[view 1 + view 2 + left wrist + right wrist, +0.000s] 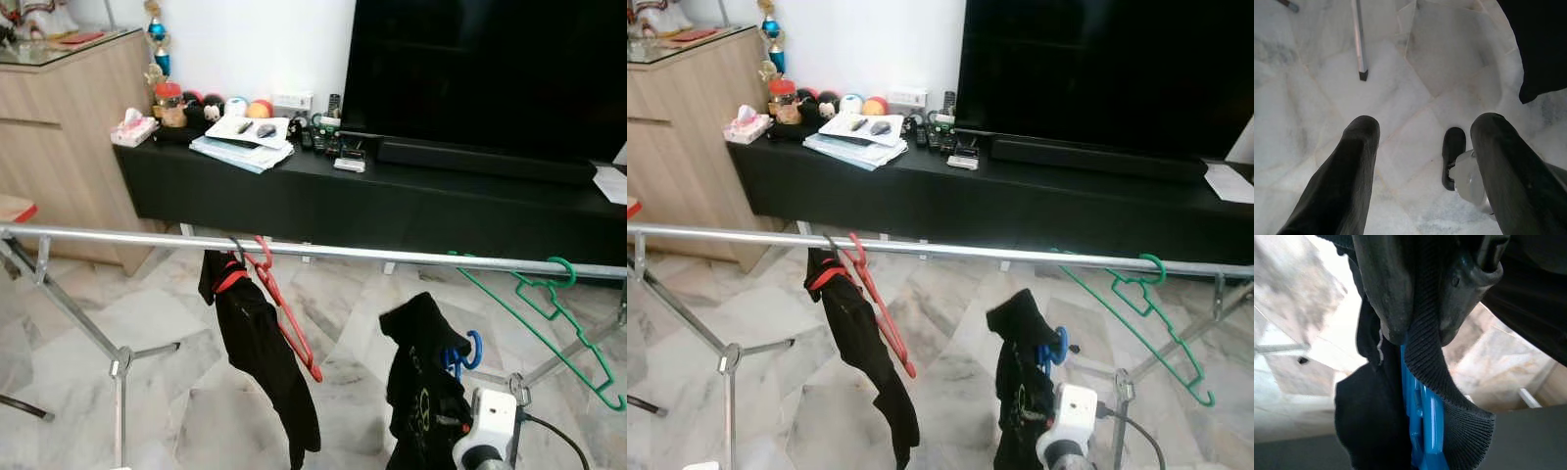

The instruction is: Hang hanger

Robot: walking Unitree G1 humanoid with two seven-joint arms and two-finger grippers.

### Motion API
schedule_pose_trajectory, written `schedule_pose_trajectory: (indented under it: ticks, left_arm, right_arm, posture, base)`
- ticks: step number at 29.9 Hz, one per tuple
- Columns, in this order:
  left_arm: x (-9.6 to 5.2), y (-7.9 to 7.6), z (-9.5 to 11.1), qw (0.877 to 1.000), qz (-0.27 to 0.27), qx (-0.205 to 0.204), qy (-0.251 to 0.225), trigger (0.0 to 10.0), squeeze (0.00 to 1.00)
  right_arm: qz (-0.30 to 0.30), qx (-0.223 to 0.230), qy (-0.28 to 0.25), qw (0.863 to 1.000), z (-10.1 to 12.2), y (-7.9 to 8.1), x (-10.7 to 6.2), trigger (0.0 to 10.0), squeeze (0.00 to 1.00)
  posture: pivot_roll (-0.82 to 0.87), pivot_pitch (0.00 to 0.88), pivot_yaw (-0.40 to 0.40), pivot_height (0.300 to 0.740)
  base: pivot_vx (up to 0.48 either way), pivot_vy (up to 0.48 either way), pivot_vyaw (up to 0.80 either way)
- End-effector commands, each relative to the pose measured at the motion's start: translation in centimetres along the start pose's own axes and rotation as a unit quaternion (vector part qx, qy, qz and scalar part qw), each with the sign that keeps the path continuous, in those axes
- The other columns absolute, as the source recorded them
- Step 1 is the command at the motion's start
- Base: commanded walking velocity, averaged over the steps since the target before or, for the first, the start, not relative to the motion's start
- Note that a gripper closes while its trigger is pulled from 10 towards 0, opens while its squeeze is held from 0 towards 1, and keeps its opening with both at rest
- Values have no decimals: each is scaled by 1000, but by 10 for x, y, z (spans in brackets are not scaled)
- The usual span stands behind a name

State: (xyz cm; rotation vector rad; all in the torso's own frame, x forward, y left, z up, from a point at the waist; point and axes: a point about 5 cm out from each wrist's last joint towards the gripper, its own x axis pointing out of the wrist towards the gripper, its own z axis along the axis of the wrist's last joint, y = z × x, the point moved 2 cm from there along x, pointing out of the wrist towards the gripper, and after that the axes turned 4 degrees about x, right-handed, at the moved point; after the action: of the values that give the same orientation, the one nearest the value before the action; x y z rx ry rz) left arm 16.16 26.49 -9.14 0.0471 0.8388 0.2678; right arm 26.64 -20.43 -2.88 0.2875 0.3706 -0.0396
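Right gripper [1420, 308]: fingers clamped on blue hanger [462, 354] carrying black garment [421, 387] | Position: below metal rail [323, 251], between red hanger [284, 313] and green hanger [549, 313] | Left gripper [1422, 161]: fingers spread apart, empty, above marble floor [1415, 73].

You can't see most of the blue plastic hanger [464, 354]; the black knit garment [423, 387] draped over it covers all but the hook. At six o'clock that garment runs off the picture's edge. The right gripper [1422, 330] is pinching the knit; its fingertips are visible.
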Motion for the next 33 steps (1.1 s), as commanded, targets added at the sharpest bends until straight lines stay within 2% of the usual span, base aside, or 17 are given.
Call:
schedule_pose_trajectory:
  ticks: [1,3,5,6,11,13,17,25,33]
  left_arm:
    - [-2,3,-6,1000,10,-14,5,10000,0]
    - [-3,3,-10,1000,4,-4,15,10000,0]
    - [-3,3,-11,1000,2,0,18,10000,0]
    - [-3,2,-10,1000,-4,10,19,10000,0]
    - [1,2,4,1000,-15,23,3,10000,0]
    - [5,3,14,1000,-16,23,-7,10000,0]
    - [6,1,19,1000,-19,23,-10,10000,0]
    - [4,-13,4,999,-30,19,17,10000,0]
    - [0,-11,-9,999,-25,8,33,10000,0]
  right_arm:
    - [-1,5,-1,1000,3,3,4,10000,0]
    - [-19,-1,4,1000,1,0,4,10000,0]
    - [-27,3,2,1000,2,-1,3,10000,0]
    - [-48,18,-10,999,6,-7,4,10000,0]
    - [-67,35,-22,997,10,-13,4,10000,0]
    - [-66,30,-18,997,8,-13,3,10000,0]
    - [-67,23,-18,997,8,-15,1,10000,0]
    - [-84,28,-30,996,14,-26,-1,10000,0]
    - [-74,17,-27,997,17,-23,3,10000,0]
  posture:
    - [208,0,-50,740]
    - [166,0,-10,740]
    - [166,0,-10,740]
    - [133,0,33,740]
    - [120,0,37,740]
    - [109,0,34,740]
    - [70,0,44,740]
    - [64,0,33,740]
    - [76,0,15,740]
  base:
    - [0,0,0]
    - [0,0,0]
    - [0,0,0]
    - [0,0,0]
    - [0,0,0]
    - [0,0,0]
    - [0,0,0]
    - [-240,0,0]
    - [-333,0,0]
